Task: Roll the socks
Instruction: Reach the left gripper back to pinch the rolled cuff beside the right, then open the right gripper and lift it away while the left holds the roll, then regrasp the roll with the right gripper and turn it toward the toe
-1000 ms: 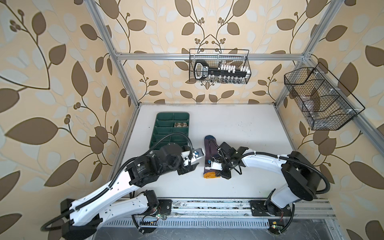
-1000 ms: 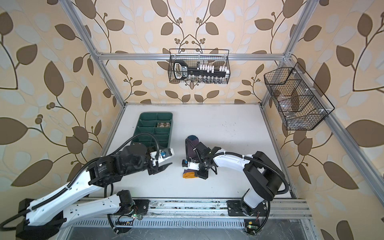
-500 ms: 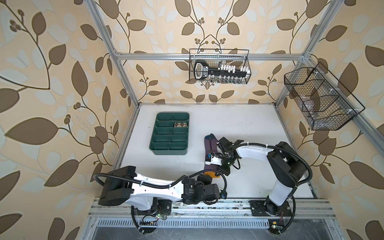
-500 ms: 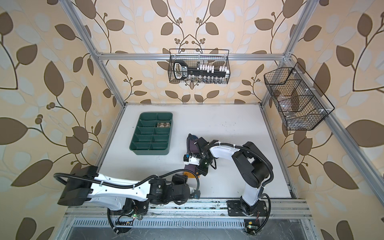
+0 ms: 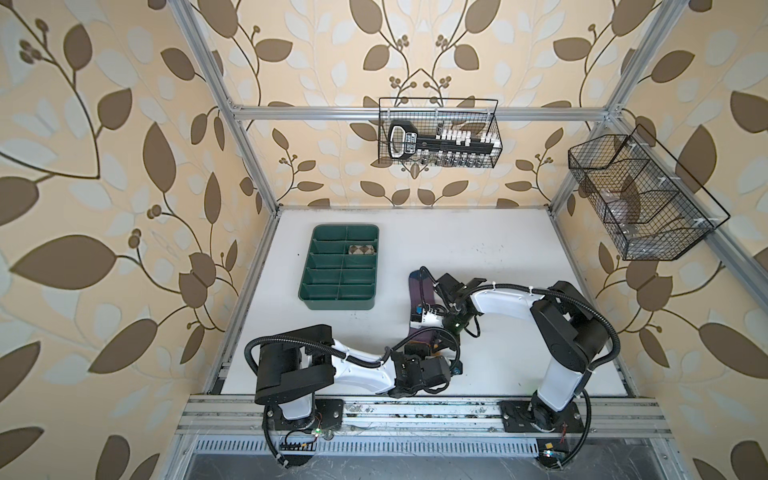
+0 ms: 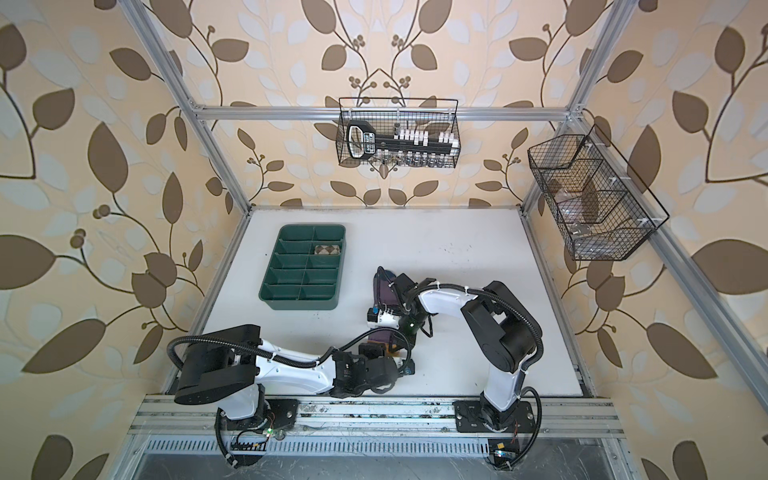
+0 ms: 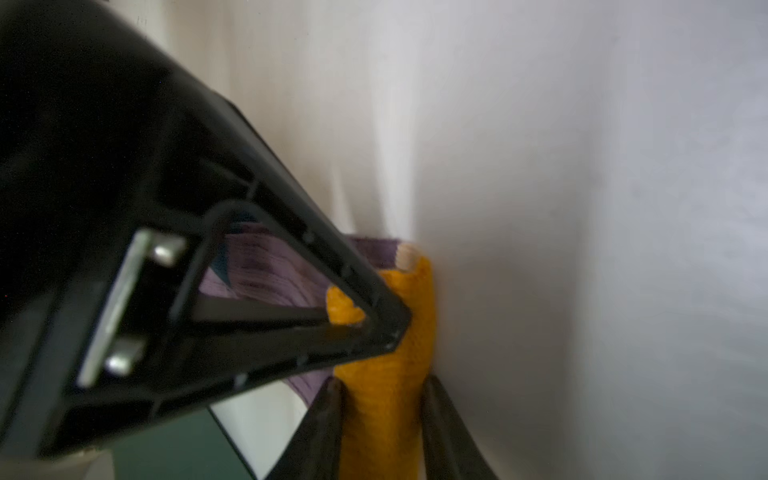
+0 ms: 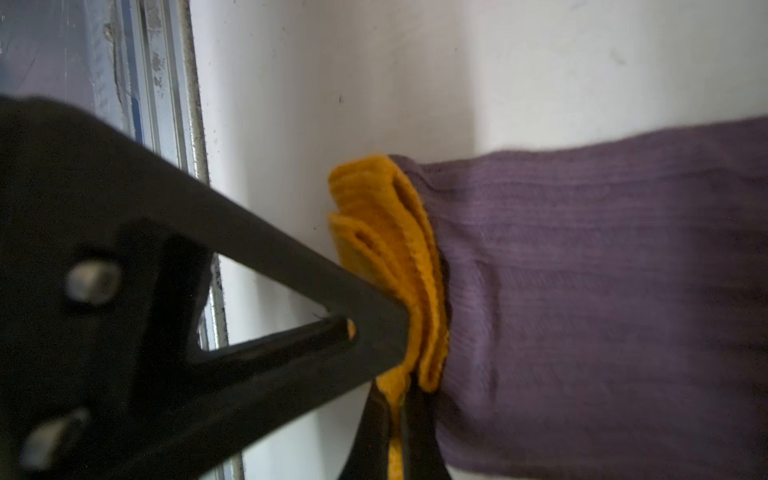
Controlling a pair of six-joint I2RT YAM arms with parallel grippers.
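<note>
Left gripper (image 7: pixel 382 392) closing on, right gripper (image 8: pixel 397 399) pinching purple sock (image 8: pixel 582 291), ribbed, orange-yellow cuff (image 8: pixel 386 232) bunched

You have a ribbed purple sock (image 8: pixel 602 291) with an orange-yellow cuff (image 8: pixel 386 232), a tan sock (image 5: pixel 361 249) with brown argyle diamonds, and a dark green tray (image 5: pixel 338 305). Your worktop (image 5: pixel 519 249) is white with faint dark specks. The left arm (image 5: pixel 365 372) and right arm (image 5: pixel 503 299) are white with black joints. The wallpaper (image 5: pixel 104 187) is beige with brown and pale leaves; the wire basket (image 5: pixel 665 245) is black.
</note>
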